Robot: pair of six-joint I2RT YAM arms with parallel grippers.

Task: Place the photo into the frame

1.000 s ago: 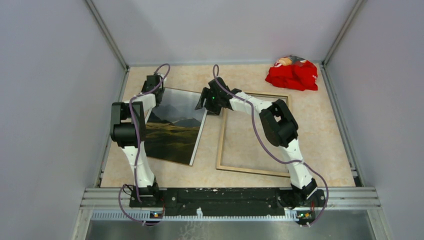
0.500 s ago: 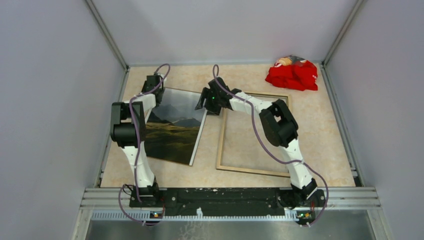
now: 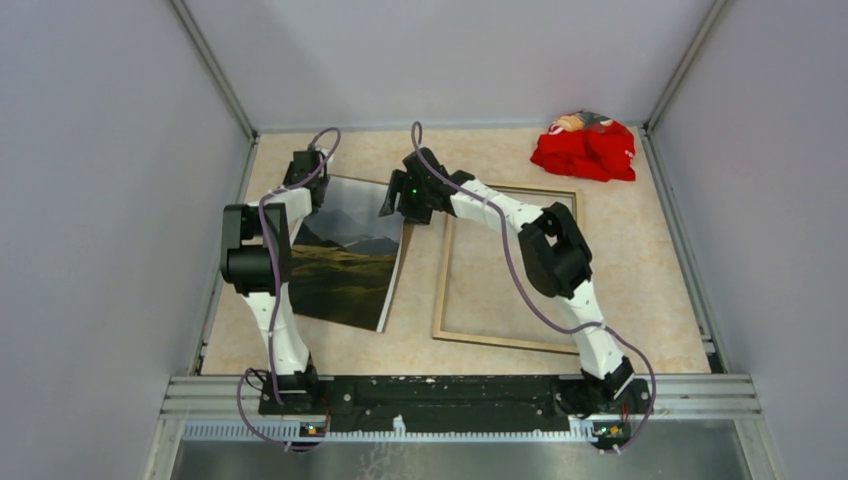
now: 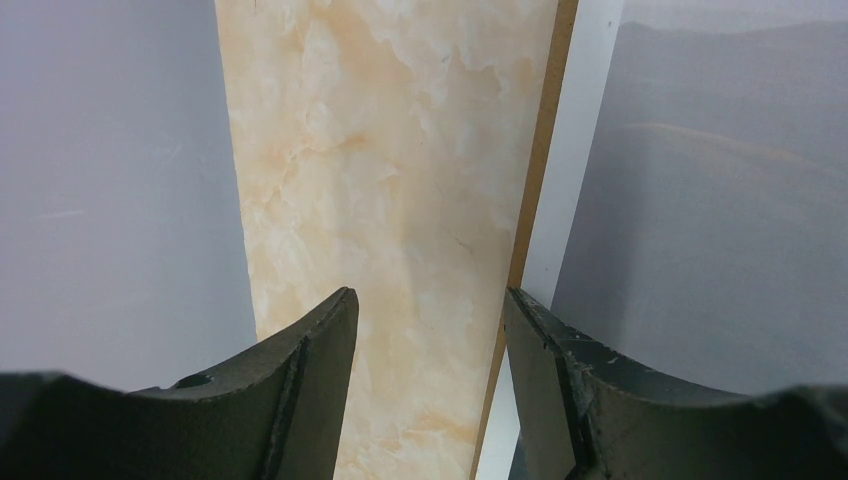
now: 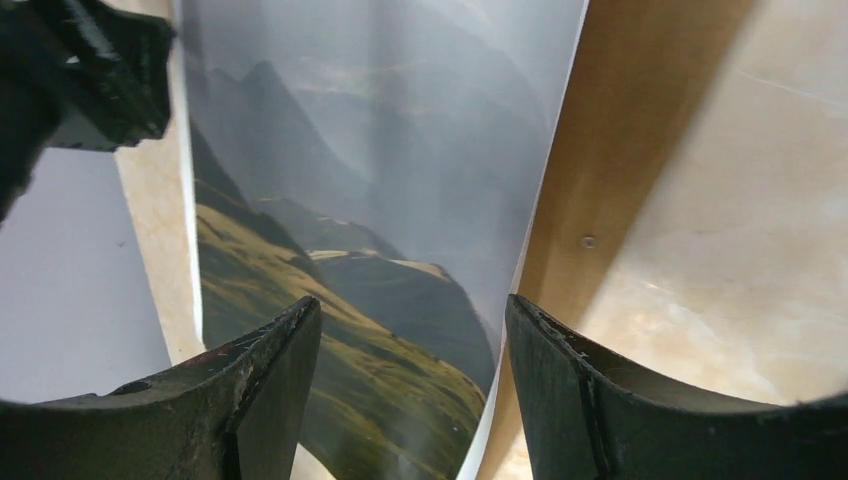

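Left of centre on the table (image 3: pixel 640 300), the photo (image 3: pixel 350 265) lies face up, its long axis running roughly 6 to 12 o'clock and tipped a little toward 1. A brown board (image 4: pixel 535 180) shows as a strip along its edge, so I take it to be resting on that. At 3 o'clock of the photo is the frame (image 3: pixel 500 343), tan back up, near but apart, with its long axis close to parallel with the photo's. The left gripper (image 3: pixel 305 172) hangs over the photo's far corner at about 11 o'clock. Its wrist camera shows the jaws spread, one finger (image 4: pixel 560 370) above the white border and the other over bare table, pinching nothing. The right gripper (image 3: pixel 398 205) sits at the far corner at about 1 o'clock, on the frame side. Its jaws are also spread and straddle the photo's long edge, again with nothing between them gripped. My read is that the move turns on one thing: the photo must travel toward 3 o'clock, and the right arm is the nearer one to that leading edge. A red cloth (image 3: pixel 585 150) is bunched at the far right, well clear.
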